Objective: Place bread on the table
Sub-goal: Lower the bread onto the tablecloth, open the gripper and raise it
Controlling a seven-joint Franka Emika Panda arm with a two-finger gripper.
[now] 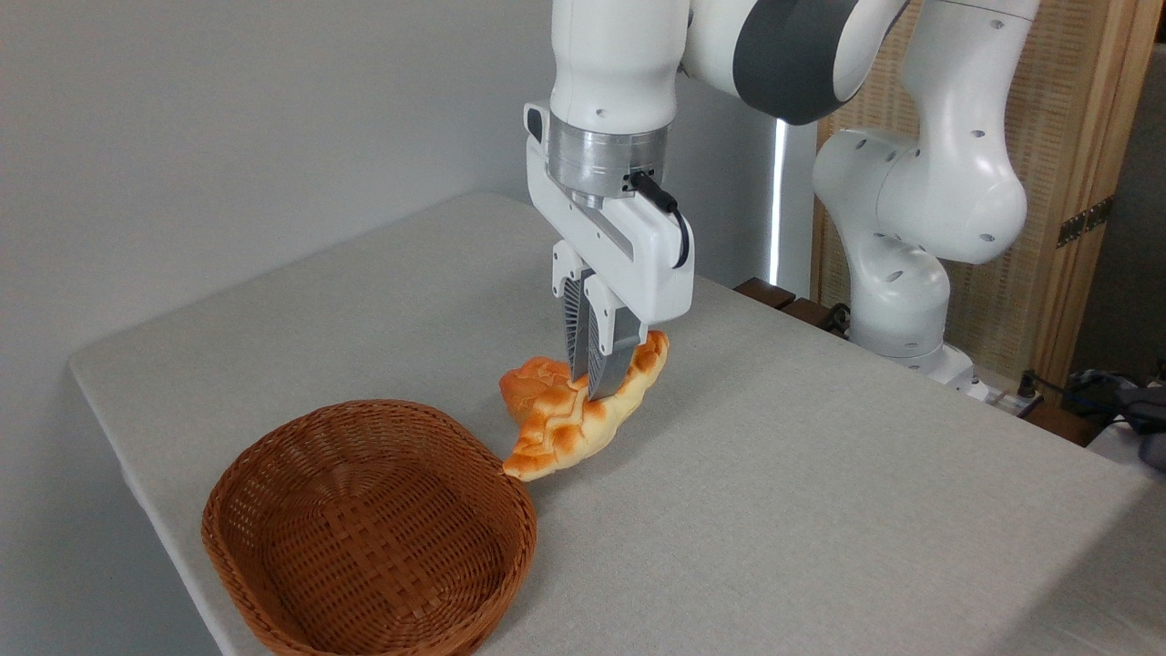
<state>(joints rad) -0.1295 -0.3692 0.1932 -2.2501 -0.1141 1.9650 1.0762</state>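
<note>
Braided bread: held above grey tabletop, just right of wicker basket, partly hiding a small bun behind. Gripper: jaws narrow, clamped on bread's middle; fingertips hidden.

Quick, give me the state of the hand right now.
Hand: closed on the bread, gripping it near the middle, beside the basket over the table.

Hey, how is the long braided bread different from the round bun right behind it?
The bread is long, braided, tapered and golden-yellow; the bun is small, round and more orange. The gripper is shut on the bread, while the bun lies free behind it. Both are beside the basket, outside it, the bread held above the table.
</note>
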